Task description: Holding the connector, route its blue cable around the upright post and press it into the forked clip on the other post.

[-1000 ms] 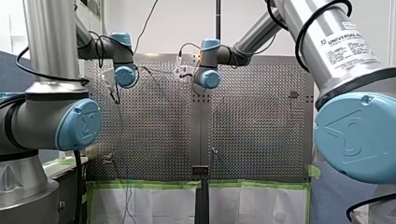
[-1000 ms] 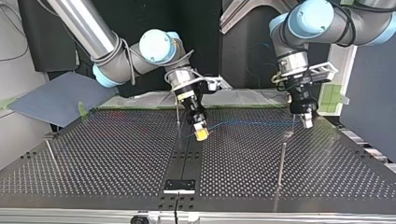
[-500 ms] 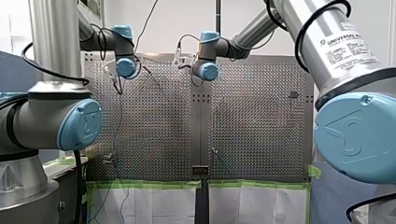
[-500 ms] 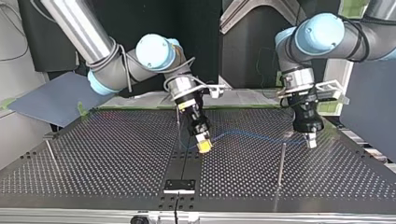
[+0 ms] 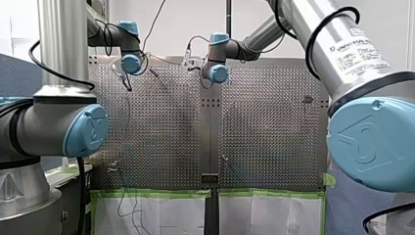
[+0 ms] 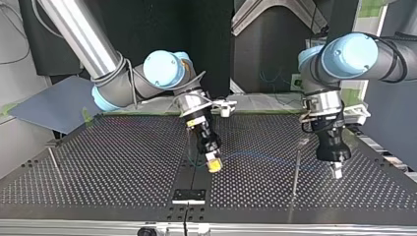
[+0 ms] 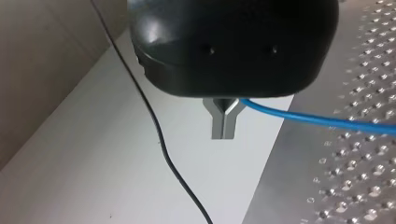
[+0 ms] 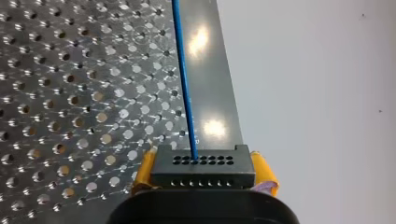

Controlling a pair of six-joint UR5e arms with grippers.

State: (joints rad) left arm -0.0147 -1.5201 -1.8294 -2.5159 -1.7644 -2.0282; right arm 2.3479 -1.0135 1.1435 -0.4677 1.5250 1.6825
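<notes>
Clamping the connector [image 8: 202, 161] by its two short sides, my right gripper [image 8: 203, 175] has its yellow pads [image 8: 144, 171] pressed against the black block, which fills the gap between them. It looks like a small, hard, light piece of plastic, so a firm squeeze there should do no harm and should stop it from twisting. From its face the blue cable [image 8: 184, 79] runs straight ahead over the perforated counter [image 8: 70, 93]. It is thin and looks limp and nearly weightless, so I judge it will sag or kink wherever it is left slack, and it is best held close to the spot to be pressed home. Further along, my left gripper [image 7: 223, 135] has its metal fingers [image 7: 217, 123] drawn together into a narrow Y on that same cable, which leaves sideways from where they meet; smooth metal may let it slide. In the top view an upright post [image 6: 296, 167] stands between the two grippers, just beside the left one, with the cable stretched low across the gap. Which side of the post it passes, and whether the post's small head is the forked clip, I cannot tell.
</notes>
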